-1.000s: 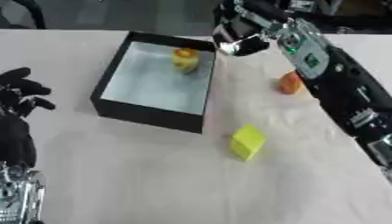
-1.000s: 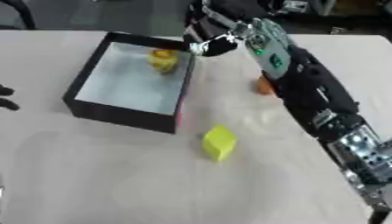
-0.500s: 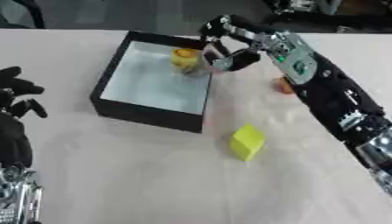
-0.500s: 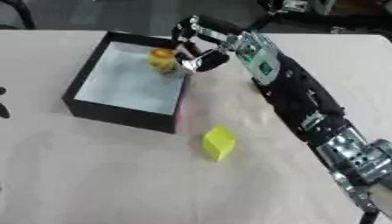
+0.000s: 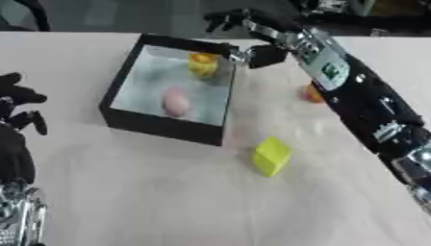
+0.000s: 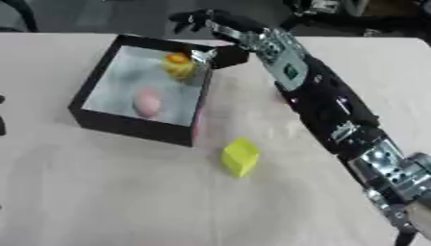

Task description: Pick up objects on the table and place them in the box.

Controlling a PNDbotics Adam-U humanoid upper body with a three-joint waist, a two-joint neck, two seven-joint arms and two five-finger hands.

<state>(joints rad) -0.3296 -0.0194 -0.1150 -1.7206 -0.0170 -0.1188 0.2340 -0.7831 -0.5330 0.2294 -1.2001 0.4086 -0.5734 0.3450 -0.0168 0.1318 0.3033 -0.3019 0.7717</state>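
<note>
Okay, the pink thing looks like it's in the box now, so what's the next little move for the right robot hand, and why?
Probably draw the right robot hand back from the box toward the orange object. The hand is open at the box's far corner holding nothing, the pink object and yellow toy lie inside, and the orange object beside its forearm and the yellow block remain on the table.

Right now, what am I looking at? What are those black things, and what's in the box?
Both pictures come from a robot's two eyes, looking down at a table. The long black thing is its right arm; the right hand hangs open at the far corner of the black box, holding nothing. Its left hand rests at the left edge. Inside the box lie a pink thing and a yellow toy. A yellow block and something orange wait on the table.
</note>
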